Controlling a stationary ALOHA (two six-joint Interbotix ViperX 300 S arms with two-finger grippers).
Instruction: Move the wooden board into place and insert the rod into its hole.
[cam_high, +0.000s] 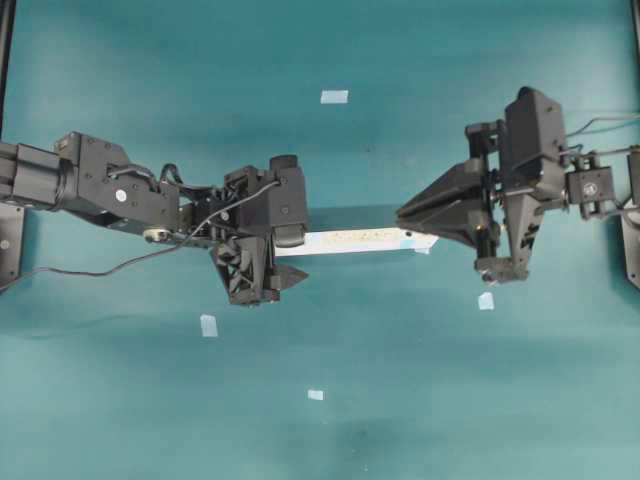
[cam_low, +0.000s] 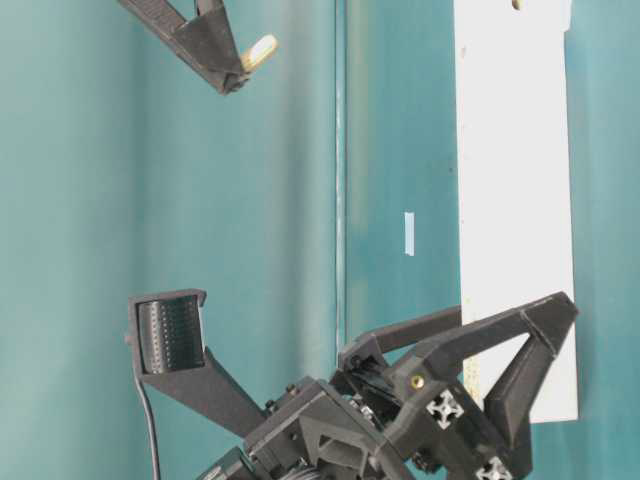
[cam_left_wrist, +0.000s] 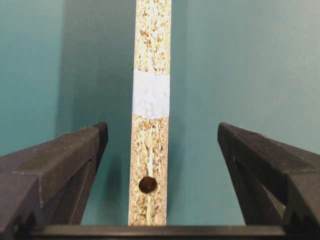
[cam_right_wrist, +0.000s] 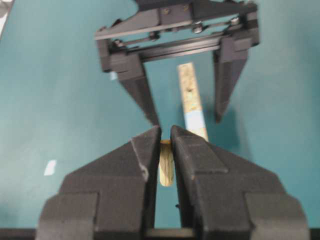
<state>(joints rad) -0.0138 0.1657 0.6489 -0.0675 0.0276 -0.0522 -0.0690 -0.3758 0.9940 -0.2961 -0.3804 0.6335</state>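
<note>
board: the long narrow pale wooden board (cam_high: 355, 240) stood on its long edge on the teal table (cam_high: 420, 400), its speckled chipboard edge facing up and its whitish face to the side; it lay between the two arms, running left to right in the overhead view.
hole: a small dark round hole (cam_left_wrist: 147, 184) sat in the speckled edge near the end closest to the left wrist camera, just short of a pale blue tape band (cam_left_wrist: 151, 94) across that edge.
left gripper: the black left gripper (cam_left_wrist: 160, 150) had its jaws spread wide, one on each side of the board's end, with clear gaps to the wood on both sides; nothing was held.
right gripper: the black right gripper (cam_right_wrist: 165, 145) was clamped on the rod, jaws nearly together, raised above the table near the board's far end.
rod: the short cream-white cylindrical rod (cam_low: 258, 50) stuck out past the fingertips, not in the hole.
tape: small pale blue tape squares (cam_high: 334, 97) lay scattered on the table, apart from the board.
</note>
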